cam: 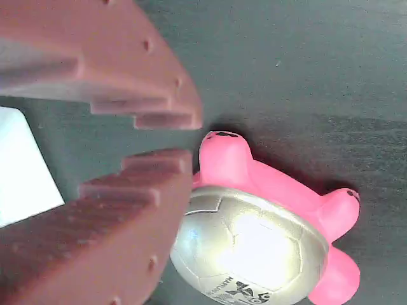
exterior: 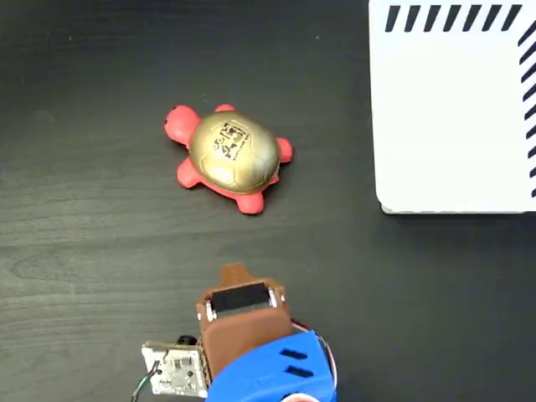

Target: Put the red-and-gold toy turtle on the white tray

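The gripper [cam: 191, 140] fills the left half of the wrist view: two brown toothed fingers, the upper one [cam: 127, 70] running in from the top left and the lower one [cam: 108, 235] from the bottom left. Their tips stand a narrow gap apart, and nothing sits between them; the jaws are slightly parted and hold nothing. In the fixed view the gripper [exterior: 235, 273] shows only as a small brown nub at the front of the brown and blue arm [exterior: 260, 360], which enters at 6 o'clock, with a small circuit board [exterior: 176, 370] at its 9 o'clock side. From that view the gap cannot be read.

Out from the fingertips in the wrist view, the red-and-gold toy turtle [cam: 254, 244] lies toward 4 o'clock, its pink-red foot just beyond the lower tip and its gold shell partly hidden behind that finger. Whether the finger touches the shell cannot be told. In the fixed view the red-and-gold toy turtle [exterior: 230, 155] rests on the dark wood-grain table [exterior: 84, 251], at 12 o'clock from the gripper and clear of it, dark logo upward on the shell.

The white tray [exterior: 452, 117] lies at 3 o'clock from the turtle, well apart from it, cut off by the top and right edges, with dark diagonal stripes along its rim. A white corner of the white tray [cam: 19, 171] shows at 9 o'clock in the wrist view.
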Controlling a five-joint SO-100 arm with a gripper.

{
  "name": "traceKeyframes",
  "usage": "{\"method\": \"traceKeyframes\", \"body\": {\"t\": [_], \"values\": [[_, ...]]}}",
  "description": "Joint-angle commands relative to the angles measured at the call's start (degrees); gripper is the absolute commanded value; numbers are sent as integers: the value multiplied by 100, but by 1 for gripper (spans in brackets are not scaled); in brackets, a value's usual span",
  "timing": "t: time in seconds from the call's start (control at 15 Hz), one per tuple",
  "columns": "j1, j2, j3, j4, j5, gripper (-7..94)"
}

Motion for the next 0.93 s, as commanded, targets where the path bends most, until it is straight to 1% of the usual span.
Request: {"method": "traceKeyframes", "body": {"t": [0.0, 0.47, 0.67, 0.73, 0.8, 0.87], "values": [[-97, 35, -53, 105, -79, 0], [-105, 35, -53, 105, -88, 0], [-343, 44, -53, 97, -308, 0], [-396, 26, -53, 88, -246, 0], [-466, -229, -62, -255, 211, 0], [-466, -844, -308, -791, 422, 0]]}}
